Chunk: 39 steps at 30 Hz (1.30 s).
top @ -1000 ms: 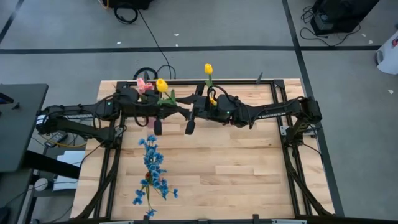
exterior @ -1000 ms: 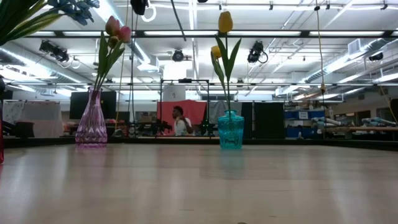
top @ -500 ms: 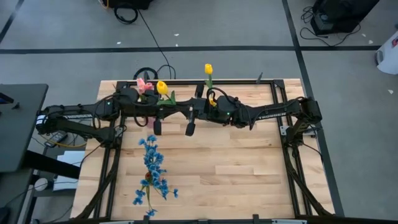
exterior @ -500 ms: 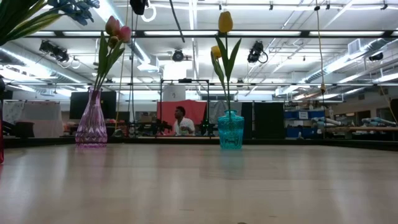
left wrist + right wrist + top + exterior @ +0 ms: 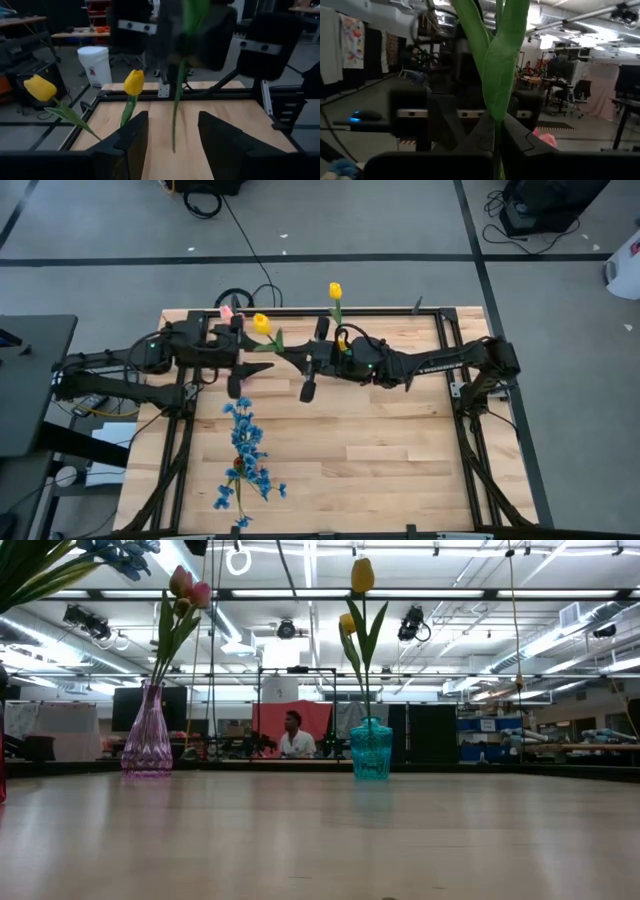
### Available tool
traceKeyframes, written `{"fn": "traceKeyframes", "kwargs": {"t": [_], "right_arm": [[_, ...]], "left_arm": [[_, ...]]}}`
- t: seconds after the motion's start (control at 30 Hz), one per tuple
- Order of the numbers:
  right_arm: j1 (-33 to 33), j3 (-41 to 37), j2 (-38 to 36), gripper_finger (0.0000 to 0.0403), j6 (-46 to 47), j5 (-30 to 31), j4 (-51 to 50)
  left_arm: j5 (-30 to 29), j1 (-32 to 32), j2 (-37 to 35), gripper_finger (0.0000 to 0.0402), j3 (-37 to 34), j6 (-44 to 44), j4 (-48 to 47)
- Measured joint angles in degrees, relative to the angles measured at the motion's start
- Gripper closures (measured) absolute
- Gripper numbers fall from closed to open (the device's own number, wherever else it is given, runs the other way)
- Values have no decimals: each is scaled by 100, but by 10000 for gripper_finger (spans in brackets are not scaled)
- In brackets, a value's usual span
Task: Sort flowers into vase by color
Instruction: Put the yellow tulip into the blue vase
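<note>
Holding a yellow tulip (image 5: 261, 324) by its green stem (image 5: 496, 75), the right hand (image 5: 292, 357) has its fingers pinched on the stalk above the tabletop (image 5: 400, 440), near the far edge. The left hand (image 5: 255, 367) hovers just beside it, fingers spread and empty. The step in hand looks like carrying this yellow bloom to its vase. The teal vase (image 5: 371, 749) already bears yellow tulips, the pink vase (image 5: 147, 733) pink ones. Blue sprays (image 5: 245, 460) stand in the red vase, already sorted. Next, the stem's tip likely needs lining up over the teal vase's mouth, then lowering straight.
</note>
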Motion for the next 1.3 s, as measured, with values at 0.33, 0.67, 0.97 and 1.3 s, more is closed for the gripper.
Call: {"fn": "traceKeyframes", "kwargs": {"t": [0.33,0.67,0.97,1.3], "right_arm": [[374,-670,-842,386,-74,139,-17],[419,-3211,-1806,385,643,-499,2091],[209,-5732,-2860,385,757,-212,4098],[-591,-6775,-3964,385,1267,-774,3730]], "left_arm": [[33,1,-490,220,0,-467,-419],[-19,1,-570,220,0,-320,-405],[-726,1,-557,220,0,253,-226],[-1002,-3,-810,220,-4,465,181]]}}
